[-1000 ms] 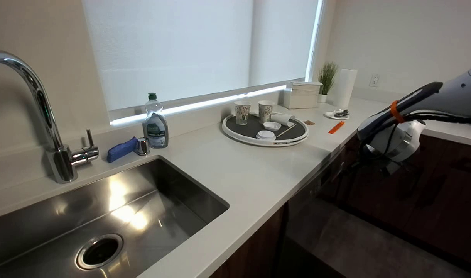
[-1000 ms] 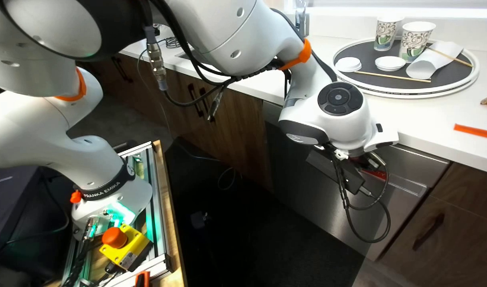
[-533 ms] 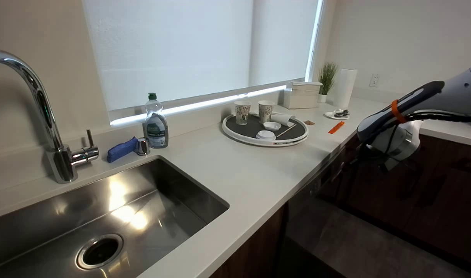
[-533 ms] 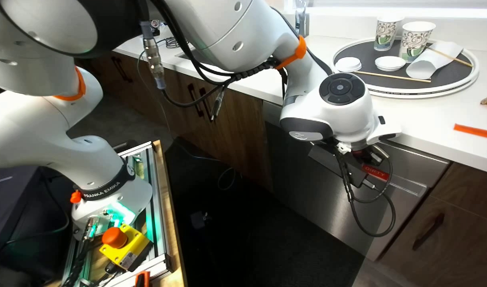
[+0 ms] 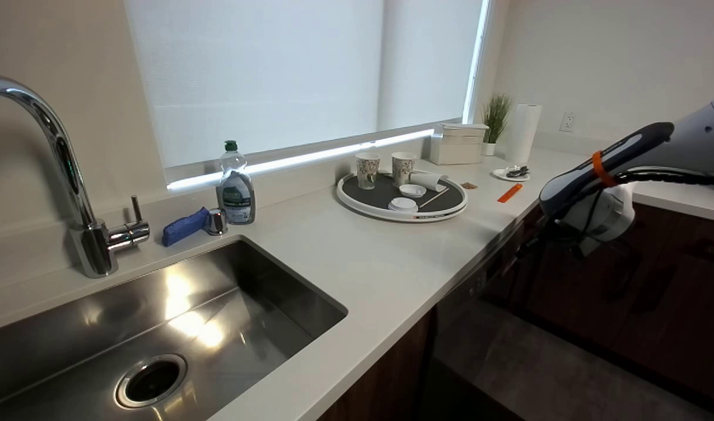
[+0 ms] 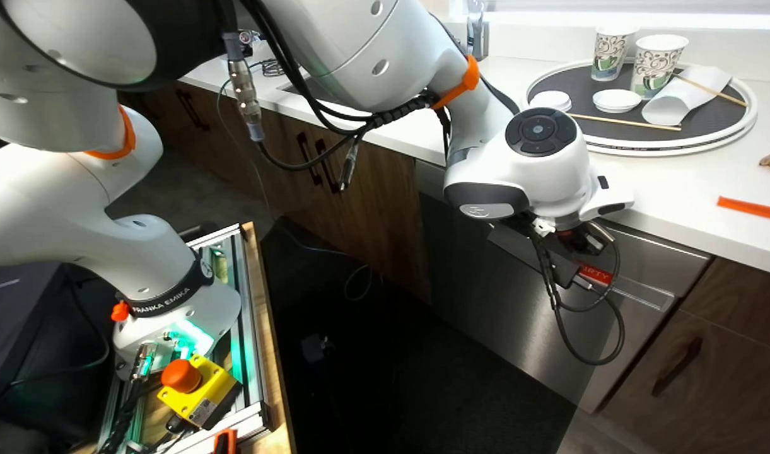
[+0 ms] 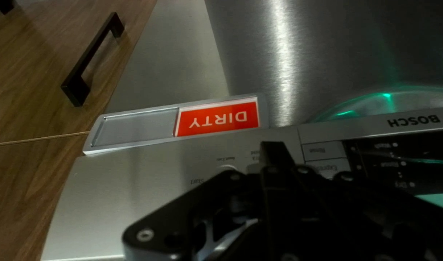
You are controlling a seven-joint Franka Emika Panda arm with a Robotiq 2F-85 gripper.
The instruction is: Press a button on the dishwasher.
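The dishwasher (image 6: 511, 315) is a dark, brushed-metal front under the counter; its dark front also shows in an exterior view (image 5: 459, 310). In the wrist view its grey control panel (image 7: 134, 195) stands upside down, with a round button (image 7: 226, 167) near the word Start and two rectangular buttons marked Rinse (image 7: 322, 150) and Express (image 7: 326, 168). My gripper (image 7: 275, 148) is shut and empty, its fingertips together over the panel between the round button and the rectangular ones. I cannot tell whether they touch. In an exterior view the gripper (image 5: 521, 251) points at the dishwasher front.
A red DIRTY sign (image 7: 217, 117) is fixed on the dishwasher. The white counter edge (image 6: 694, 236) overhangs just above the hand. A round tray (image 6: 643, 151) with cups and lids stands on the counter. A cable loop (image 6: 612, 359) hangs from the wrist. Wooden cabinets (image 6: 706, 340) flank the dishwasher.
My hand has risen slightly and tilted, and the gripper has moved a little toward the dishwasher front. More of the red sign shows than one second ago. Objects on the counter have not moved.
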